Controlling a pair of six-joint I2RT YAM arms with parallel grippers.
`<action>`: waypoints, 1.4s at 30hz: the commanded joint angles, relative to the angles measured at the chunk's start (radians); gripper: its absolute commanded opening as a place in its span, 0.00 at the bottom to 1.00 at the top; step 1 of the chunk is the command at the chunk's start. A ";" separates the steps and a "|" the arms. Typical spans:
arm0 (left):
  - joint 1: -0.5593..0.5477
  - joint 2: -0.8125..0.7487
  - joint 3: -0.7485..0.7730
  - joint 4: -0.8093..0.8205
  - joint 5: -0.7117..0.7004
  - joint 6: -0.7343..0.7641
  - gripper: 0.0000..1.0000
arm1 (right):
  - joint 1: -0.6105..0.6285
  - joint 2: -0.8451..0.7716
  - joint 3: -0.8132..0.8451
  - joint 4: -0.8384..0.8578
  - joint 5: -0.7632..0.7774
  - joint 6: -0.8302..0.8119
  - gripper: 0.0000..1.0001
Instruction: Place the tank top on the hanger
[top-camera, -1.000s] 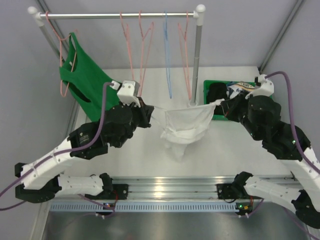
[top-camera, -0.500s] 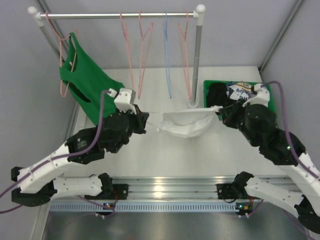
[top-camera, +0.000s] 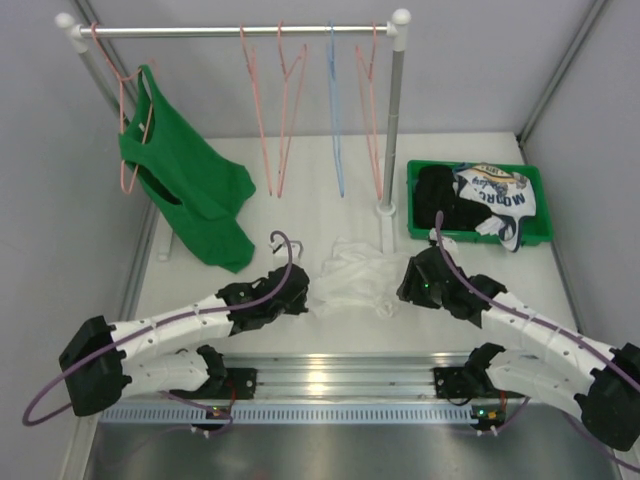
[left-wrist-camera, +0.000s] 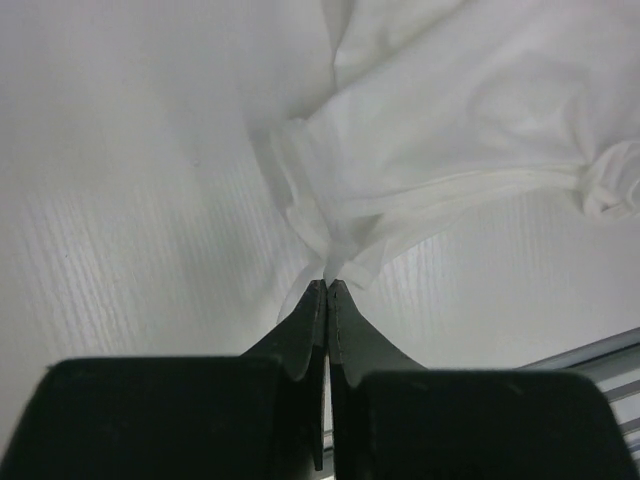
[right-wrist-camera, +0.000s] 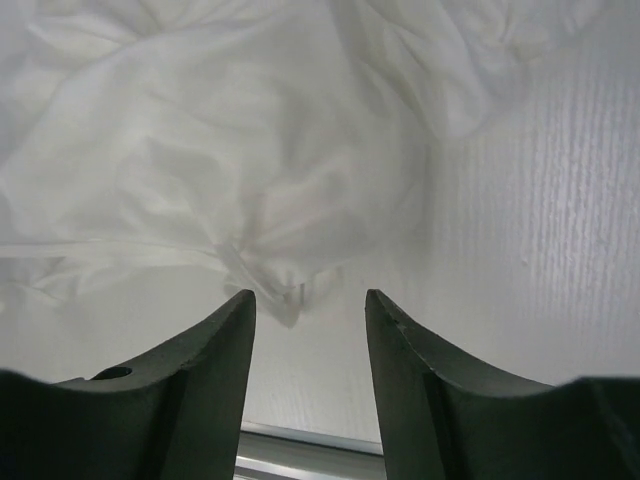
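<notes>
The tank top (top-camera: 352, 279) is plain white, thin fabric, lying crumpled in a loose heap on the table (top-camera: 300, 160) near its front edge. Its straps are probably lost among the folds. The hanger (top-camera: 372, 120), thin pink wire, hangs bare from the rail (top-camera: 200, 31), well apart from the top.

Tank top (top-camera: 352, 278) lowered from mid-air stretch, now crumpled on table (top-camera: 330, 225); right tool (right-wrist-camera: 308, 296) opened, letting go.

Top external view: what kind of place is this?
Probably a robot test bench staged for laundry: two arms bolted at a table's edge, a clothes rail with wire hangers, a green bin of garments.
</notes>
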 joint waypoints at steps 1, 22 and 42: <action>0.070 0.010 0.027 0.149 0.059 0.006 0.00 | -0.013 -0.016 0.077 0.102 -0.035 -0.035 0.48; 0.113 -0.005 0.014 0.154 0.118 0.003 0.00 | 0.066 0.032 -0.085 0.213 -0.134 -0.100 0.31; 0.113 -0.089 0.057 0.001 0.063 0.022 0.00 | 0.098 -0.020 0.100 -0.003 -0.022 -0.104 0.00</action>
